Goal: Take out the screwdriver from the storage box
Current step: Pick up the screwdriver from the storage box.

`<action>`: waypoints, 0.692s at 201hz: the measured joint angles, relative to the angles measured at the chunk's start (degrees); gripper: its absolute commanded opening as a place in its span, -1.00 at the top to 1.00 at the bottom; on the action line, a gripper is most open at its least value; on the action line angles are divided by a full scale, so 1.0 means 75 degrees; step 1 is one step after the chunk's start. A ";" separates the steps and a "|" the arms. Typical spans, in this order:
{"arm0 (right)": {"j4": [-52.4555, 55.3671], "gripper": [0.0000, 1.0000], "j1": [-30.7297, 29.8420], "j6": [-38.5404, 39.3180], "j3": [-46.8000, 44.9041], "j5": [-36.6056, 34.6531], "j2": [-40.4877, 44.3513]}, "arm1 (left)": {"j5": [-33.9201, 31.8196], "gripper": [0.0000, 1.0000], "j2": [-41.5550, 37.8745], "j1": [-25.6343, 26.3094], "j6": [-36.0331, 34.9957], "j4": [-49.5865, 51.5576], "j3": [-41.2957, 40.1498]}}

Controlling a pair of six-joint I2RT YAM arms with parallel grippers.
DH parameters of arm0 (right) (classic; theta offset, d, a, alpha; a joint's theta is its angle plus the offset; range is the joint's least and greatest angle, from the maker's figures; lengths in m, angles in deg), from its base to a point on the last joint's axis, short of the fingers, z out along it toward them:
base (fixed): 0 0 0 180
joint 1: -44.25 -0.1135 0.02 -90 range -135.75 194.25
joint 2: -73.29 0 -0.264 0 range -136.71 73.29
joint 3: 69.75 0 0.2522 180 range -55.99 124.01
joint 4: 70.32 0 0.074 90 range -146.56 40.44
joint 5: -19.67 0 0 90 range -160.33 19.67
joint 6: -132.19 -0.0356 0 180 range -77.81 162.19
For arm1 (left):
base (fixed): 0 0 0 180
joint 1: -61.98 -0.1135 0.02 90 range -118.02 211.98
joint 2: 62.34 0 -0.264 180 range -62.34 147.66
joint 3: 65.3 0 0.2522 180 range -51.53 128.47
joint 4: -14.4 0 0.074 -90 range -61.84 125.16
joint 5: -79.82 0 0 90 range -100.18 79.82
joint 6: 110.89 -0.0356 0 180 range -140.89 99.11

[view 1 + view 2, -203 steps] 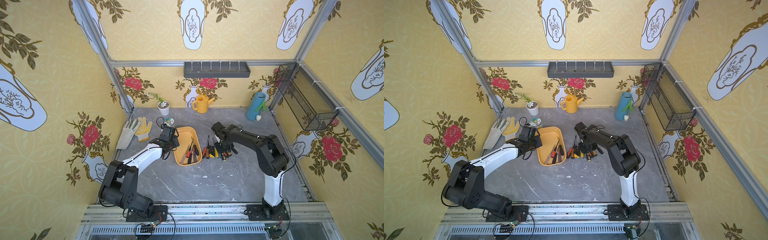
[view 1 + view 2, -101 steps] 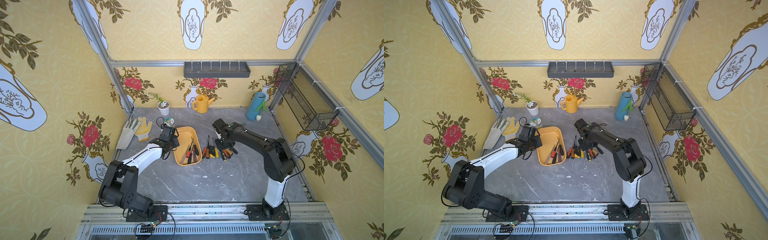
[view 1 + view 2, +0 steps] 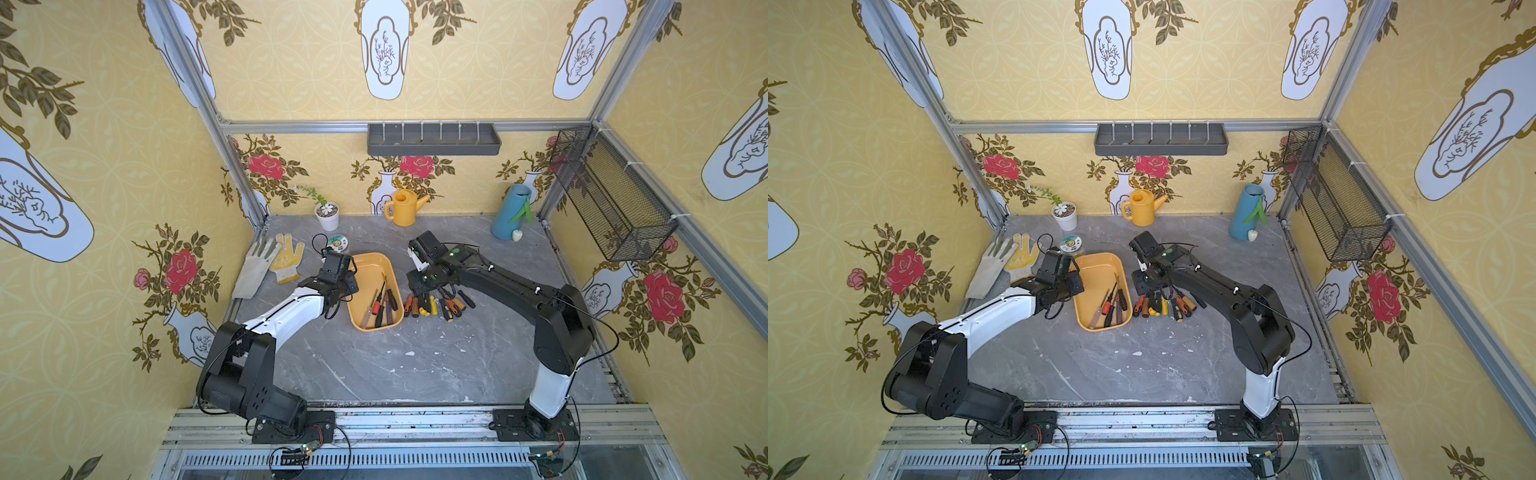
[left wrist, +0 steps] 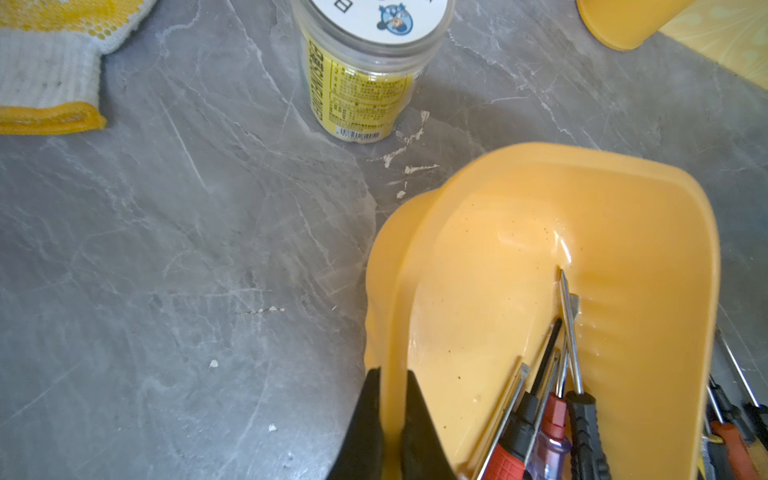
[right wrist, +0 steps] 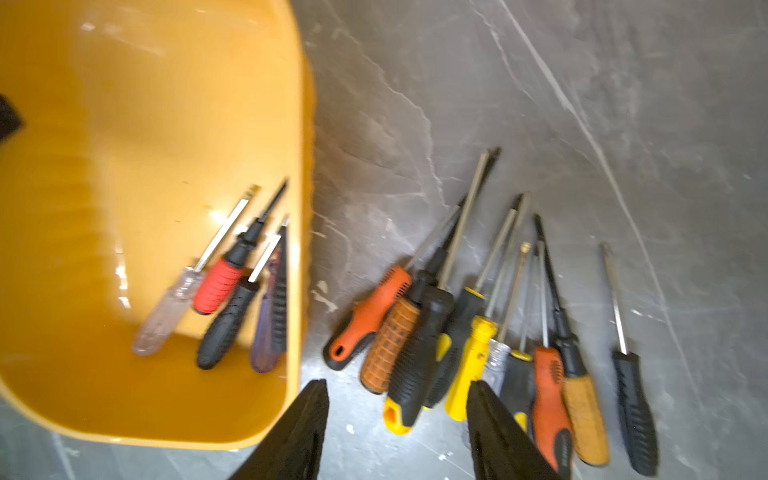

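The storage box [image 3: 370, 270] [image 3: 1096, 270], a shallow yellow-orange tub, sits mid-counter [image 3: 374, 365] with its long sides running from the arms' end toward the back wall. The left fingers [image 4: 365, 428] are pinched together on the tub's left long wall, one finger outside the rim and one inside.

Within the tub, the screwdrivers in the box [image 3: 380, 301] [image 5: 232, 291] lie bunched in the near half. They crowd against the right long wall, handles toward the arms' bases and tips toward the back. I can make out a clear handle, a red one, a black one and a purple one, with another dark ribbed handle tight against the wall. They lie across the tub's floor from the left fingers and do not touch them.

The right fingers [image 5: 498, 440] stand apart, gripping nothing. They hang just outside the tub's right wall, over the handle end of the row of screwdrivers [image 3: 436, 303] [image 5: 457, 332] fanned out on the counter beside it. That wall stands between these fingers and the screwdrivers in the box. The wrist view on this side is smeared, but the fingertips are well clear above the handles.

Past the tub's far left corner stands a small jar [image 4: 365, 83], and a pair of gloves [image 3: 270, 266] lies further left
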 measured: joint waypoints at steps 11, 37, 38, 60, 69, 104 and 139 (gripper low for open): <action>-0.0154 -0.20 -0.0122 -0.0137 0.0023 0.0160 -0.0017 | 0.0000 1.00 0.0000 0.0000 0.0003 0.0000 0.0000; -0.0577 -0.16 -0.0370 -0.0475 0.0015 0.0699 -0.0143 | 0.0003 1.00 -0.0012 0.0000 0.0047 0.0000 0.0000; -0.0597 -0.16 -0.0379 -0.0498 0.0015 0.0720 -0.0149 | 0.0003 1.00 -0.0015 0.0000 0.0047 0.0000 0.0000; -0.1023 -0.10 -0.0533 -0.0938 -0.0087 0.1105 -0.0268 | 0.0000 1.00 -0.0050 0.0000 0.0070 -0.0009 -0.0050; -0.1212 -0.09 -0.0583 -0.1131 -0.0154 0.1259 -0.0326 | 0.0000 1.00 -0.0067 0.0000 0.0082 -0.0006 -0.0064; -0.1682 -0.02 -0.0755 -0.1635 -0.0256 0.1670 -0.0734 | 0.0000 1.00 -0.0096 0.0000 0.0087 -0.0020 -0.0070; -0.2119 0.05 -0.0924 -0.2040 -0.0256 0.1920 -0.1169 | 0.0003 1.00 -0.0114 0.0000 0.0099 -0.0029 -0.0090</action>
